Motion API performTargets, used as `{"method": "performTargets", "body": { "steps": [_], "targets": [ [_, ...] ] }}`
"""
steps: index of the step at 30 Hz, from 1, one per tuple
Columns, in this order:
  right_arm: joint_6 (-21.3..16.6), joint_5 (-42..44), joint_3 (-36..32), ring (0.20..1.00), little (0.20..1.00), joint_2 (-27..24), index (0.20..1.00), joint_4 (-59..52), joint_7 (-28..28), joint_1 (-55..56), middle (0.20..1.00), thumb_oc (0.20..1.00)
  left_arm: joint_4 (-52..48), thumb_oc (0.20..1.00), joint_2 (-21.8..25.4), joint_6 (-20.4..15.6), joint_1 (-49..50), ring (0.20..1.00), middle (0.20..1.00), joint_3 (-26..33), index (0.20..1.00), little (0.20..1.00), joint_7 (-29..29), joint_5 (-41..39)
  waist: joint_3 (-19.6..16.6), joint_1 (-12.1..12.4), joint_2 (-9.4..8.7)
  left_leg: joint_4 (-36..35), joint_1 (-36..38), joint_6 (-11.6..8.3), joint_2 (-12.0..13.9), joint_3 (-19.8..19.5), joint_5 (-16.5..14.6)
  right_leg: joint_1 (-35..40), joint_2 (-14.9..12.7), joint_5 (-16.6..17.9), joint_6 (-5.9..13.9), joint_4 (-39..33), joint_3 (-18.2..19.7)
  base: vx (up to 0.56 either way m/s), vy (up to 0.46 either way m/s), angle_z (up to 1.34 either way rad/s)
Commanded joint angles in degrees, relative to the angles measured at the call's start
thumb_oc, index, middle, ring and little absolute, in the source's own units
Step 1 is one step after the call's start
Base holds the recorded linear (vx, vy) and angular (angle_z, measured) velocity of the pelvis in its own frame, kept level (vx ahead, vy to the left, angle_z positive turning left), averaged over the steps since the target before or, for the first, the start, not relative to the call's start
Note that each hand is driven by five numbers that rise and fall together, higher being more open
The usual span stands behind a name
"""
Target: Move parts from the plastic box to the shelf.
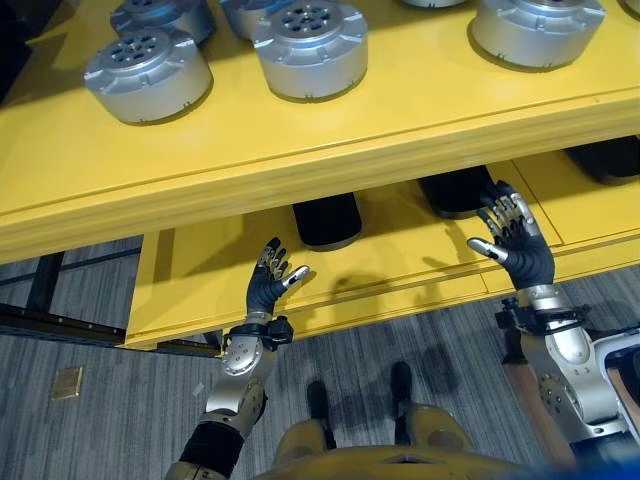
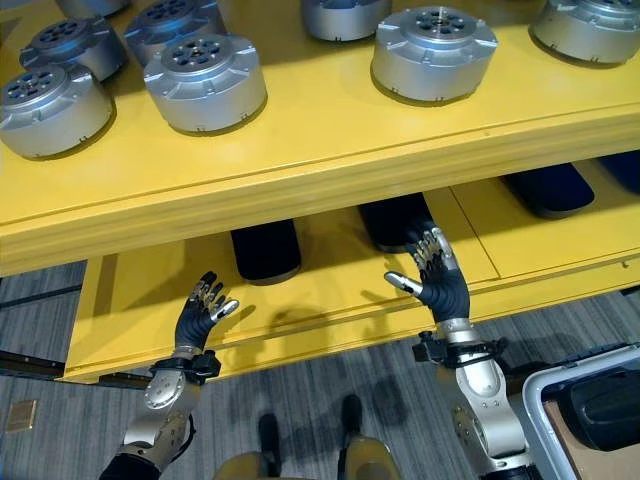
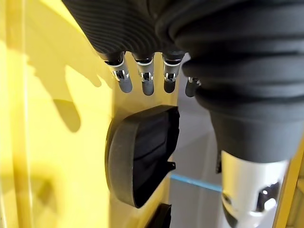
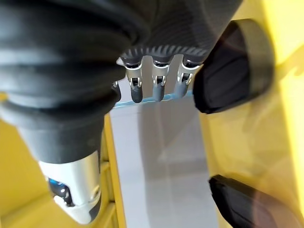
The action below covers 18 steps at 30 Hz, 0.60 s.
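Grey carpet floor (image 1: 100, 300) is seen under a yellow shelf (image 1: 350, 130). On the upper board of the shelf, several round silver parts (image 1: 311, 45) are placed. On the lower board (image 2: 330, 290), black parts (image 2: 265, 250) are seen. Before the lower board, both hands are raised with fingers spread and nothing held: the left hand (image 1: 272, 280), the right hand (image 1: 515, 240). A plastic box (image 2: 585, 420) is seen near the right arm.

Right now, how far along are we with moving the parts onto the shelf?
Several silver round parts already sit on the yellow shelf's upper level, and dark parts on the lower one. Nothing is in hand: left hand and right hand are open and empty over the lower level. The plastic box shows at the lower right; I cannot tell what remains inside.
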Motion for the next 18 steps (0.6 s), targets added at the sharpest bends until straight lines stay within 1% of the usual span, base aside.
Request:
{"method": "performTargets", "body": {
  "steps": [1,2,3,8,14,16,17,18],
  "targets": [
    [-2.3,2.4,-0.1,1.000,1.000,2.5,1.000,-2.1,2.1,-3.6,1.000,1.000,-4.7,1.000,3.4,-2.0,1.1,1.000,1.000,2.7,1.000,1.000,-1.6,-0.6,-3.3,0.7,-4.43,0.8,-0.5,3.80,-6.5,1.0,-1.1,3.0,2.0,-4.0,2.27,1.0,2.7,0.10,0.085,-0.30],
    [-2.3,2.6,0.0,1.000,1.000,3.0,1.000,-2.2,2.2,-3.6,1.000,1.000,-5.3,1.000,3.5,-1.9,1.8,1.000,1.000,2.6,1.000,1.000,-1.9,-0.4,-3.6,1.0,-4.09,-1.3,0.4,4.02,-6.4,-0.4,0.6,3.0,2.6,-3.8,2.11,1.3,3.1,0.14,0.138,-0.25],
    [-2.0,2.7,0.2,1.000,1.000,3.3,1.000,-2.3,2.6,-3.2,1.000,1.000,-5.7,1.000,3.8,-1.8,3.0,1.000,1.000,2.7,1.000,1.000,-2.3,-0.7,-4.2,1.1,-4.09,-3.7,1.6,4.30,-6.7,-2.1,1.3,3.2,2.5,-3.8,2.24,1.5,3.3,0.13,0.151,-0.17],
    [-0.6,2.5,2.2,1.000,1.000,3.9,1.000,-1.5,3.2,-3.9,1.000,1.000,-5.7,1.000,4.7,-1.4,4.2,1.000,1.000,3.9,1.000,1.000,-2.1,-0.2,-5.2,1.6,-4.39,-8.3,4.2,4.81,-6.3,-1.6,2.8,3.4,2.3,-3.3,3.07,1.7,4.2,0.04,0.114,-0.06],
    [0.3,2.5,2.9,1.000,1.000,4.4,1.000,-0.7,3.4,-4.1,1.000,1.000,-5.9,1.000,4.9,-1.4,5.1,1.000,1.000,5.1,1.000,1.000,-1.6,0.1,-5.4,1.9,-4.74,-9.2,4.9,5.66,-6.4,-1.2,2.9,2.4,2.0,-3.5,3.52,3.5,6.1,0.01,0.088,-0.23],
    [0.5,2.5,2.9,1.000,1.000,4.7,1.000,-0.3,3.4,-4.2,1.000,1.000,-6.0,1.000,5.3,-1.2,4.7,1.000,1.000,5.3,1.000,1.000,-1.5,0.7,-5.0,1.9,-5.00,-9.1,4.8,5.98,-6.5,-0.8,2.8,1.7,1.9,-3.6,3.79,4.5,6.5,-0.01,0.112,-0.21],
    [0.5,2.1,2.5,1.000,1.000,4.9,1.000,-0.8,3.1,-3.4,1.000,1.000,-6.3,1.000,6.3,-1.4,3.8,1.000,1.000,5.1,1.000,1.000,-1.2,1.9,-3.9,1.4,-5.47,-8.6,4.2,6.31,-6.4,0.2,2.6,-0.1,2.0,-3.5,4.13,6.3,7.3,-0.08,0.131,-0.33],
    [0.4,2.1,2.4,1.000,1.000,4.9,1.000,-1.0,3.1,-3.2,1.000,1.000,-6.0,1.000,6.9,-1.5,3.1,1.000,1.000,5.0,1.000,1.000,-1.1,2.0,-3.3,1.0,-5.75,-8.5,3.7,6.38,-6.3,0.6,2.6,-0.9,2.2,-3.0,4.38,6.4,7.9,-0.12,0.131,-0.36]
  ]
}}
